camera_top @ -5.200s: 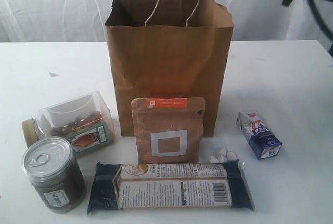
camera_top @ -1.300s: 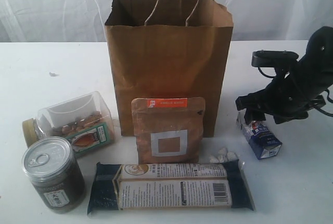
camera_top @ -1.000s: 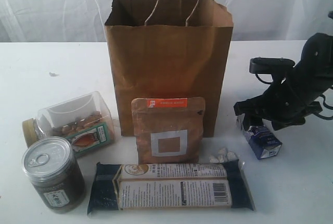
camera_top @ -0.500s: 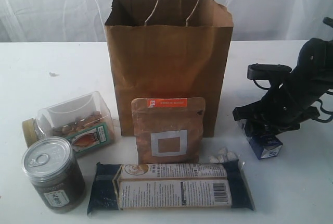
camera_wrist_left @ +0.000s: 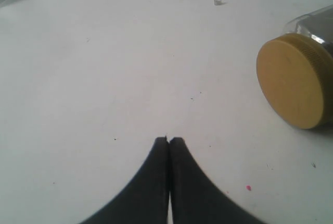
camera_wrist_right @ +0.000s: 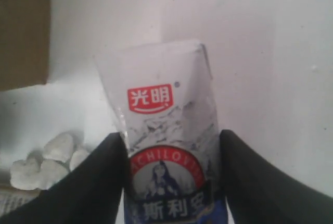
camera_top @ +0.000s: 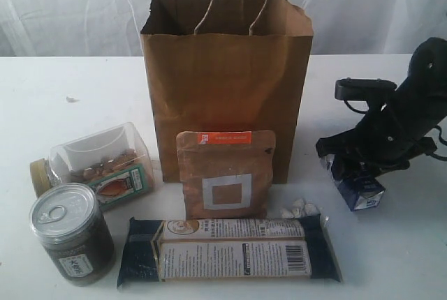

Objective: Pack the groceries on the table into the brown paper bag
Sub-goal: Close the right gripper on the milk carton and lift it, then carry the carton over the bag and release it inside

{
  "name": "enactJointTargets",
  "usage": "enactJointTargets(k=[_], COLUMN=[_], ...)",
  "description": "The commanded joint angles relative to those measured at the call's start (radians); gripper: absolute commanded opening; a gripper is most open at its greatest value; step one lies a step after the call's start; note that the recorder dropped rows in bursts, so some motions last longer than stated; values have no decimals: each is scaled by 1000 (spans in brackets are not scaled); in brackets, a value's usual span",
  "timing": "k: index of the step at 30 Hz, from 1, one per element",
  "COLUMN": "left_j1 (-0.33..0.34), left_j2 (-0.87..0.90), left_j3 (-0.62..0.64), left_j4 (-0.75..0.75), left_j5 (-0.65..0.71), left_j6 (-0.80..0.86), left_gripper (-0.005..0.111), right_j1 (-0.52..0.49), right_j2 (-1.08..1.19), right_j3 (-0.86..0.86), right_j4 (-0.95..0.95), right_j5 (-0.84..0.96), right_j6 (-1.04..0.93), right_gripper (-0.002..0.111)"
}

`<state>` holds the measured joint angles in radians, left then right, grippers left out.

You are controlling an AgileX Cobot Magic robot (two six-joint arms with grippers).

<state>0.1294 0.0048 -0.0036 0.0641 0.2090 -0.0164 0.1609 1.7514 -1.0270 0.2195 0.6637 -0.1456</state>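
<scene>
The right gripper [camera_wrist_right: 170,148] pinches the small blue-white carton [camera_wrist_right: 158,94] between its fingers [camera_wrist_right: 96,182], while the left gripper [camera_wrist_left: 168,141] hangs closed and empty over the table [camera_wrist_left: 93,62].

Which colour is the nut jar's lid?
Mustard yellow; the lid shows best in the left wrist view.

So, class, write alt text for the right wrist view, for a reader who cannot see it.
The right gripper grips both sides of a small blue-white carton with a red logo, seen against the white table. A few white lumps lie near it, and a corner of the brown paper bag shows.
</scene>
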Motion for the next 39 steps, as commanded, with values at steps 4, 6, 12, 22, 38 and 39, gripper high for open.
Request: enactJointTargets(k=[4, 6, 12, 22, 38, 39], left_j1=[-2, -2, -2, -2, -2, -2], left_j2=[-5, -5, -5, -5, -5, -5], left_j3=[4, 4, 4, 4, 4, 4], left_j4=[-2, -2, -2, -2, -2, -2], left_j5=[-1, -1, -1, -1, -1, -1], left_j6=[2, 2, 2, 2, 2, 2], left_gripper=[0, 0, 0, 0, 0, 0], right_j1=[-2, -2, -2, -2, -2, -2], right_j2=[-167, -206, -353, -603, -539, -510], right_j3=[-3, 17, 97, 112, -291, -291], right_j4=[-8, -8, 15, 15, 808, 865], right_j5=[99, 120, 117, 87, 62, 53], right_j6=[-11, -11, -8, -11, -496, -560], right_gripper=[18, 18, 18, 18, 9, 9])
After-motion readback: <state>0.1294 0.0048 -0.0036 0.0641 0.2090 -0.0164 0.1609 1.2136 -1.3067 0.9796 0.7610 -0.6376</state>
